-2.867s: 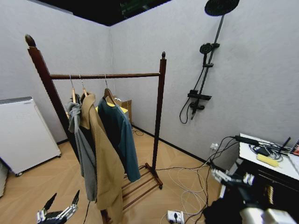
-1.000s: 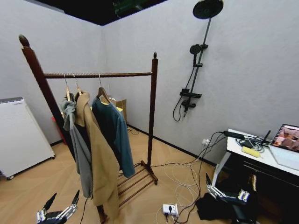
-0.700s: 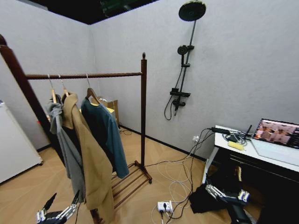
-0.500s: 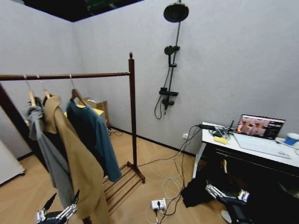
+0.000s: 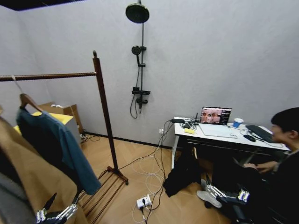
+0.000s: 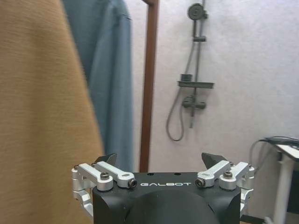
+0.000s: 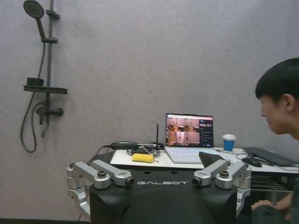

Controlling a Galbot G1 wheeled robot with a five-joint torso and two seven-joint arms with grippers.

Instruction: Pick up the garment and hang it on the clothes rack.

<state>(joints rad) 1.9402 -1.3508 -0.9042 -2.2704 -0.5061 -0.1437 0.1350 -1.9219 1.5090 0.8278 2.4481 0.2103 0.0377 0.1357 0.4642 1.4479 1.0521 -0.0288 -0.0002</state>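
Note:
The garment (image 5: 53, 145), a teal-blue top on a wooden hanger, hangs from the rail of the clothes rack (image 5: 105, 116) at the left of the head view. My left gripper (image 5: 58, 211) is open low at the bottom left, empty, in front of the hanging clothes. In the left wrist view the left gripper (image 6: 159, 161) stands open with the garment (image 6: 106, 70) and the rack post (image 6: 148, 93) beyond it. My right gripper (image 5: 223, 194) is open and empty, low at the right, facing the desk. The right wrist view shows the right gripper (image 7: 161, 168) open.
A long tan coat (image 5: 32, 182) hangs beside the garment, nearer me. A black shower pole (image 5: 141, 56) is on the far wall. A white desk (image 5: 187, 137) with a laptop (image 5: 215, 115) stands at the right, where a person (image 5: 285, 154) sits. Cables and a power strip (image 5: 143, 201) lie on the floor.
The whole head picture has slid left as the camera turned right: the rack now sits at the left edge, the desk and a person came into view. Both grippers stay open.

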